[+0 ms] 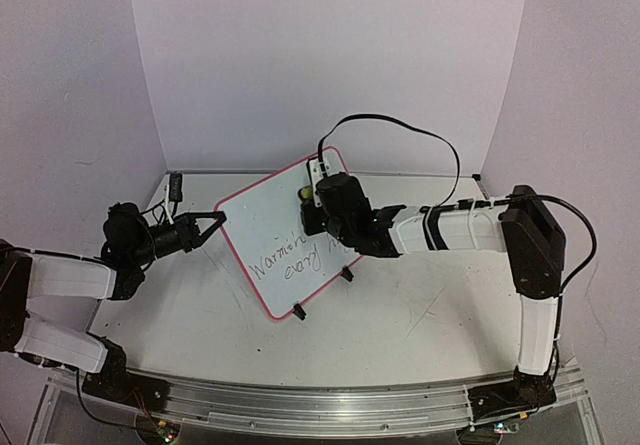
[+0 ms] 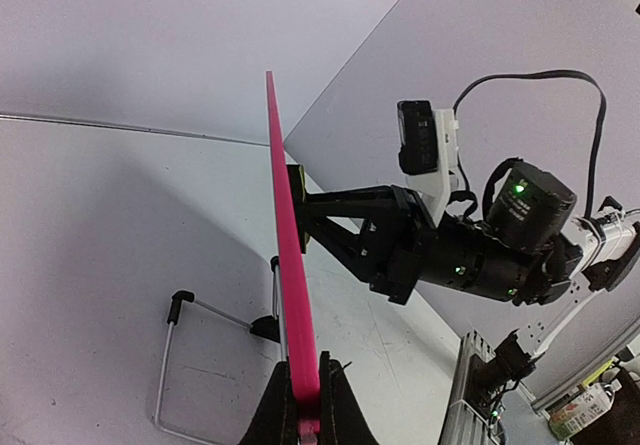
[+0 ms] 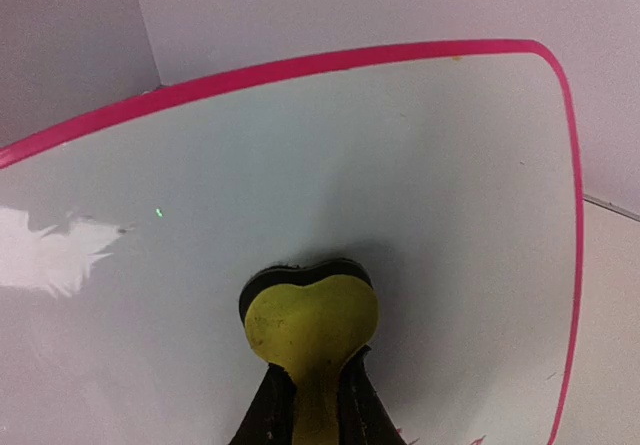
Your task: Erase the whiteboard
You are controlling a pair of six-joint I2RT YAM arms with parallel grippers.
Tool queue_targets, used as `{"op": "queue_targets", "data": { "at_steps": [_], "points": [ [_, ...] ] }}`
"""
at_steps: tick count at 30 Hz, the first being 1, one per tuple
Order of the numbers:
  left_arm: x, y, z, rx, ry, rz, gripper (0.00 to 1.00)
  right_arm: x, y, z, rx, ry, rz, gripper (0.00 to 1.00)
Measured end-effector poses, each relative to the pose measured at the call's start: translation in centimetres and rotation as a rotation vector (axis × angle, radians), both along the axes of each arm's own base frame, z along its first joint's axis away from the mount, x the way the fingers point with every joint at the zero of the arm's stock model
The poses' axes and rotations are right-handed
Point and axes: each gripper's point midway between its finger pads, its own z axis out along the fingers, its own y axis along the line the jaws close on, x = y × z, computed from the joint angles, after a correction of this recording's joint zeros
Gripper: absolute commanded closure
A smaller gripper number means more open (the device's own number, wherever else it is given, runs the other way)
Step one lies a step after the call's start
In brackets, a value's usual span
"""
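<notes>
Plainly, the main risk sits at the left gripper (image 2: 302, 390), whose two fingers are clamped on the thin pink frame (image 2: 288, 265) of the whiteboard (image 1: 275, 227). That edge pinch is all that steadies the board against a push from the other side. If the right gripper (image 3: 312, 373) presses too hard, the frame could slide out of the pinch, or the board could twist about it and skid on its small black feet (image 1: 298, 312) across the table (image 1: 430, 325). The right gripper is closed on a soft yellow eraser (image 3: 311, 320), which bulges out just ahead of its fingertips and appears to lie flat on the board face. Because the block is squashy and held only by its tail, a fast sideways stroke could peel it out of the jaws or fold it over, so that the black fingers rub the surface. The board stands tilted between the two tools, its edge inside the left fingers and its face directly in front of the right ones. Around and above the eraser the face looks clean, white and glossy, with a bright reflection off to one side. The dark handwriting (image 1: 290, 257), two slanting lines, lies lower down, under the right wrist, so a wipe that stays high would miss it.
</notes>
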Motion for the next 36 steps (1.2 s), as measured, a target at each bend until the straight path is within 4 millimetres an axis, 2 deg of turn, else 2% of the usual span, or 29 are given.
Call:
{"op": "queue_targets", "data": {
  "at_steps": [4, 8, 12, 19, 23, 29, 36],
  "points": [
    [0.0, -0.1, 0.0, 0.001, -0.003, -0.005, 1.0, -0.9, 2.3, 1.8, 0.023, 0.006, 0.068, 1.0],
    [0.0, -0.1, 0.0, 0.001, 0.0, -0.002, 1.0, -0.4, 2.6, 2.2, 0.036, 0.036, 0.096, 1.0],
    [0.2, 0.0, -0.1, 0.001, 0.007, 0.005, 1.0, 1.1, 1.5, 2.1, 0.057, 0.061, 0.09, 1.0],
    [0.2, 0.0, -0.3, -0.003, 0.026, 0.008, 1.0, 4.7, -2.5, 1.0, 0.08, 0.1, 0.012, 1.0],
    [0.2, 0.1, -0.3, -0.004, 0.031, 0.01, 1.0, 5.5, -3.6, 0.3, 0.078, 0.115, -0.007, 1.0],
    [0.2, 0.0, -0.3, -0.004, 0.03, 0.005, 1.0, 4.4, -3.0, 0.2, 0.043, 0.082, -0.021, 1.0],
    [0.2, 0.1, -0.3, -0.004, 0.032, 0.01, 1.0, 0.5, -0.2, -0.8, -0.01, 0.051, 0.006, 1.0]
  ]
}}
